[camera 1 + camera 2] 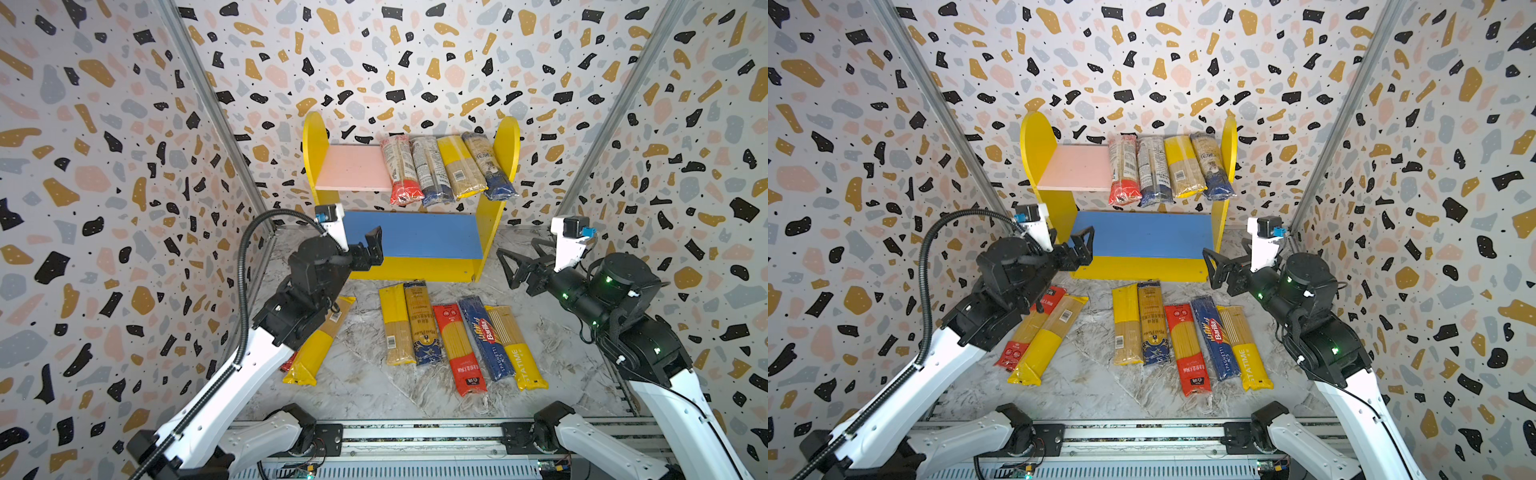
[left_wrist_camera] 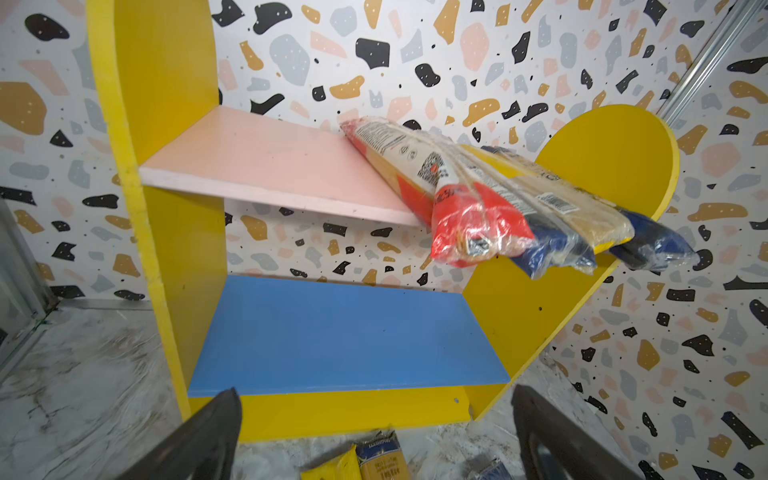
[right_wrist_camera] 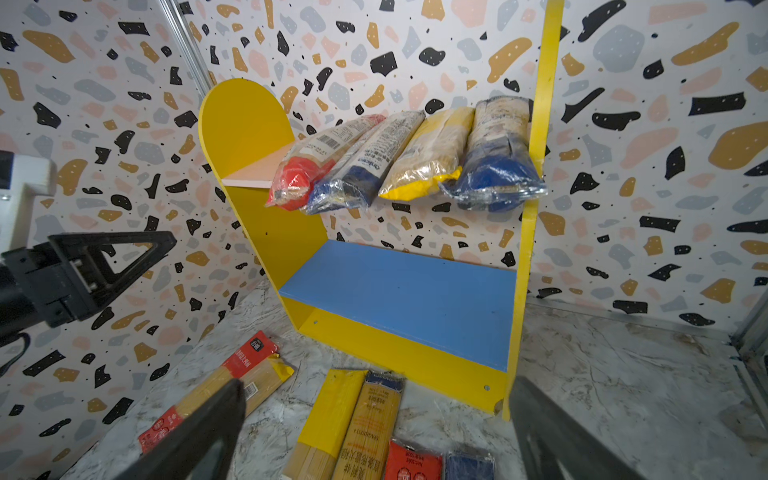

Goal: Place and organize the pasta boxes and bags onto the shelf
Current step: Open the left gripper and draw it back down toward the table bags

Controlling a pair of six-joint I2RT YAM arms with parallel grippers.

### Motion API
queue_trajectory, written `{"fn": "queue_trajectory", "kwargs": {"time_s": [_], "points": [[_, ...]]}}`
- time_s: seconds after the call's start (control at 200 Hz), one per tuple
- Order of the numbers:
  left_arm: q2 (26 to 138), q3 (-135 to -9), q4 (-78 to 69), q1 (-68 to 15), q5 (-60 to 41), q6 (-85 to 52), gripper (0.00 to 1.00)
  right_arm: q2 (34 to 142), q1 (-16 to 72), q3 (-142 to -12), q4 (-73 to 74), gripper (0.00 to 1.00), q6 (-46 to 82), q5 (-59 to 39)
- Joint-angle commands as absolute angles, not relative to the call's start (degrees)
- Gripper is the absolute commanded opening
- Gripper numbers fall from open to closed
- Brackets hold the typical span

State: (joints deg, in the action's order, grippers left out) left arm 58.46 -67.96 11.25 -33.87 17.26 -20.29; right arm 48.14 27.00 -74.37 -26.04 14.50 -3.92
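Marble table (image 1: 361,386): shelf (image 1: 314,141), seven loose packs (image 1: 1185,345). Pink board (image 1: 353,168): four spaghetti packs (image 1: 432,170).

From high up front, my two top views look down over the whole table (image 1: 365,386); both wrist cameras sit low and close, sharing the shelf (image 2: 166,83) mid-frame.

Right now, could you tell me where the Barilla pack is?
In both top views the Barilla pack lies on the table, right of centre, between a red pack and the STATIME pack.

Bright even light, soft shadows — bowed edges, left hand (image 2: 374,399) blurred.
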Motion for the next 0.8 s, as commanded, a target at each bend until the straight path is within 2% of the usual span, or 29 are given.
{"fn": "queue_trajectory", "kwargs": {"time_s": [0.0,0.14,0.35,0.546,0.791], "points": [[53.1,-61.9,11.4,-33.9,20.2,-23.4,1.00,46.1,27.1,-72.7,-26.8,0.99,16.3,-4.6],[47.3,-53.4,14.2,-33.9,20.2,-27.6,1.00,44.5,27.2,-69.8,-26.7,0.99,17.6,-5.5],[46.4,-41.8,13.2,-37.7,18.2,-35.4,0.99,43.2,27.6,-66.3,-25.9,0.99,18.7,-5.5],[51.5,-36.8,10.1,-46.7,23.9,-39.8,0.99,42.8,27.9,-65.1,-25.9,0.99,18.6,-5.4],[61.5,-31.1,2.6,-52.5,26.1,-46.0,0.99,42.3,28.0,-63.3,-25.5,0.99,18.3,-5.0]]}}
